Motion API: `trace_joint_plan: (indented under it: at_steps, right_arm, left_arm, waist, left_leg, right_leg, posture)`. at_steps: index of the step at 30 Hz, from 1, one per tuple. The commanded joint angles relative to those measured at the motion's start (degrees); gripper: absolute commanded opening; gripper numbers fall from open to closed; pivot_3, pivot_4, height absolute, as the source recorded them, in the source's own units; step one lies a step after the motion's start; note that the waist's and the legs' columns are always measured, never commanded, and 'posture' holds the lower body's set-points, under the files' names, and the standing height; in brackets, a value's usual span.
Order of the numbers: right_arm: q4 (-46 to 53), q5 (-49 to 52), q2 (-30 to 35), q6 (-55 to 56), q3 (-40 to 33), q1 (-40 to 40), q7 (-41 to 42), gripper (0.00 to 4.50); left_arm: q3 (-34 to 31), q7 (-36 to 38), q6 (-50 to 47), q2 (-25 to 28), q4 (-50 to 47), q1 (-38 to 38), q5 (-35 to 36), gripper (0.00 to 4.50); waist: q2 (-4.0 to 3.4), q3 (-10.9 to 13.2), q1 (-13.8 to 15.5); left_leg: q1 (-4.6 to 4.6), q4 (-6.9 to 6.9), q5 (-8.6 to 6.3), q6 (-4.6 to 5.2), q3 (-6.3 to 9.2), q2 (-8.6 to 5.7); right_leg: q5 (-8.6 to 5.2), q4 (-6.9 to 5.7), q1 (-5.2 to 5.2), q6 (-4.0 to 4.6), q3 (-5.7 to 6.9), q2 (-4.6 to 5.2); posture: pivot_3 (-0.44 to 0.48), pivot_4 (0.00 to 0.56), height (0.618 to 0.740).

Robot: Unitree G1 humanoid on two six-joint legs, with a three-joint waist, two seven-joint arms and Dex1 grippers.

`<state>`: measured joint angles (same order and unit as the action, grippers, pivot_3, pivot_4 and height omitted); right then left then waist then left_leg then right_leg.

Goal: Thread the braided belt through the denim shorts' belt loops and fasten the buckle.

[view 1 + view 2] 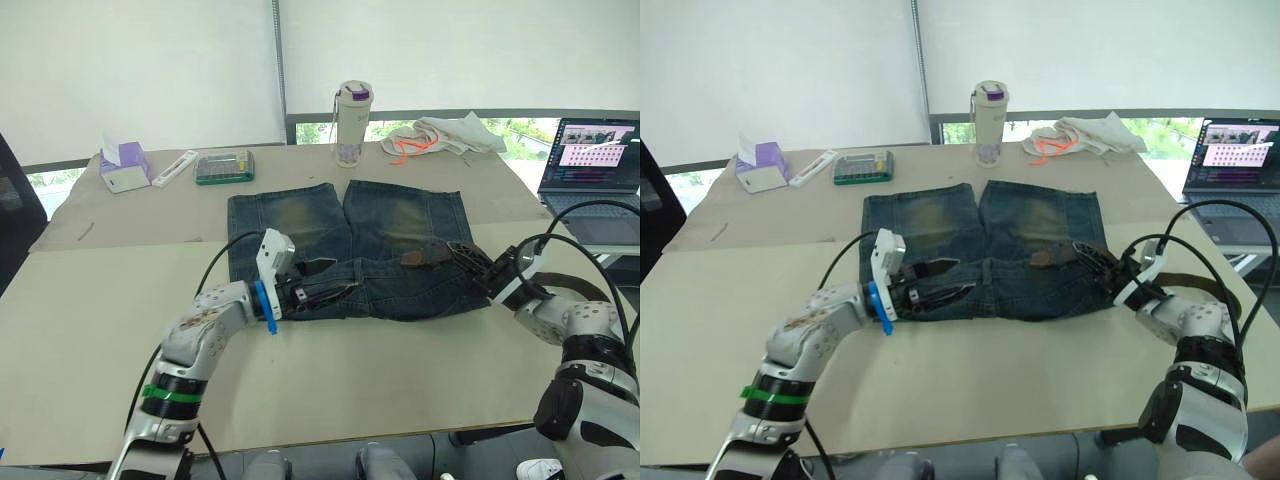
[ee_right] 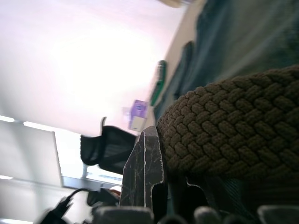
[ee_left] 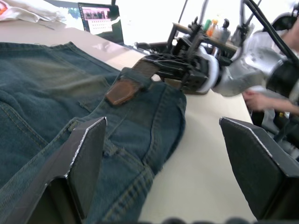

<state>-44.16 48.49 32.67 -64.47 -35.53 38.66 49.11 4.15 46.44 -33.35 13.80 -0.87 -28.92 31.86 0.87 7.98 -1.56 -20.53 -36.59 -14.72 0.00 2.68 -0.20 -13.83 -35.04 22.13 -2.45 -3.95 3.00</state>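
On the table (image 1: 100, 330), and big as anything in view, the shorts (image 1: 300, 225) lie flat with the legs pointing away from the robot and the waistband at the near edge, which puts the loops within reach of both arms. Over at the robot's right end of that waistband the belt (image 1: 425, 255) is going in: its brown leather end lies on the denim, and the rest lies curled on the table behind the right arm, so it looks like threading has only just begun. Right gripper (image 1: 468, 262) is clamped on the belt at that corner, the braid pressed against a finger in its wrist view, presumably to feed it along. Left gripper (image 1: 940, 283) is moving above the waistband, left of the middle, fingers (image 3: 86, 158) spread wide and holding nothing, likely going to pin the denim or catch the belt tip as it comes through. One loop (image 3: 140, 80) shows by the belt's end. Buckle? Can't spot it.
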Motion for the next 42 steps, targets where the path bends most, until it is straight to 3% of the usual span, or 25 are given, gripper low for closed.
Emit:
trace_joint_plan:
  at_steps: [1,4,10,18,27,42]
  right_arm:
    - [5.48,4.41,-0.88,-2.50,-2.32,-0.96,0.80,0.00]
    - [8.78,6.25,-1.99,-3.66,-2.57,-2.19,0.71,0.00]
    - [10.55,7.56,-3.01,-3.18,-2.58,-2.87,-0.31,0.00]
    - [12.56,9.65,-3.61,-3.91,-1.97,-4.00,0.02,0.00]
    - [14.20,10.65,-3.37,-5.14,-1.08,-5.02,0.24,0.00]
    - [18.29,11.95,-4.38,-6.90,-0.25,-7.32,-0.54,0.00]
  left_arm:
    - [-0.02,0.50,1.01,-2.56,4.16,-4.00,0.44,4.11]
    - [1.12,-1.28,-1.31,-6.36,10.05,-7.58,-0.44,4.11]
    - [-6.82,-6.39,-8.56,-16.11,25.44,-14.85,5.63,4.11]
    - [-12.05,-9.15,-8.14,-21.99,38.23,-20.72,6.43,4.11]
    - [-16.54,-8.40,-7.15,-25.38,44.57,-24.53,9.71,4.11]
    - [-13.37,-3.80,-9.58,-27.90,43.79,-24.36,10.38,4.11]
  waist:
    - [-0.01,0.00,-0.02]
    - [-0.03,-0.02,-0.21]
    - [-0.02,-0.01,-0.19]
    - [-0.04,-0.02,-0.86]
    - [-0.04,-0.03,-0.84]
    - [-0.05,-0.03,-0.79]
  left_leg:
    - [-0.01,-0.02,0.00,0.00,-0.01,0.00]
    - [-0.02,-0.02,-0.01,0.01,0.00,-0.01]
    - [-0.11,-0.07,-0.01,0.02,0.02,-0.04]
    - [-0.32,-0.08,-0.02,0.03,0.07,-0.02]
    - [-0.29,-0.08,-0.01,0.02,0.08,-0.04]
    - [-0.24,-0.09,-0.01,0.02,0.11,-0.05]
  right_leg:
    - [0.01,0.00,0.00,-0.01,-0.01,0.00]
    - [0.01,-0.03,0.01,-0.02,-0.01,0.00]
    - [0.01,-0.03,0.04,-0.05,0.00,0.00]
    - [0.00,-0.05,0.08,-0.07,0.02,-0.04]
    - [0.00,-0.04,0.10,-0.07,0.03,-0.03]
    - [0.00,-0.04,0.11,-0.08,0.03,-0.03]
  posture:
    - [0.000,0.150,0.740]
    - [0.000,0.150,0.740]
    - [0.000,0.150,0.740]
    - [0.000,0.150,0.740]
    - [0.000,0.150,0.740]
    - [0.000,0.150,0.740]
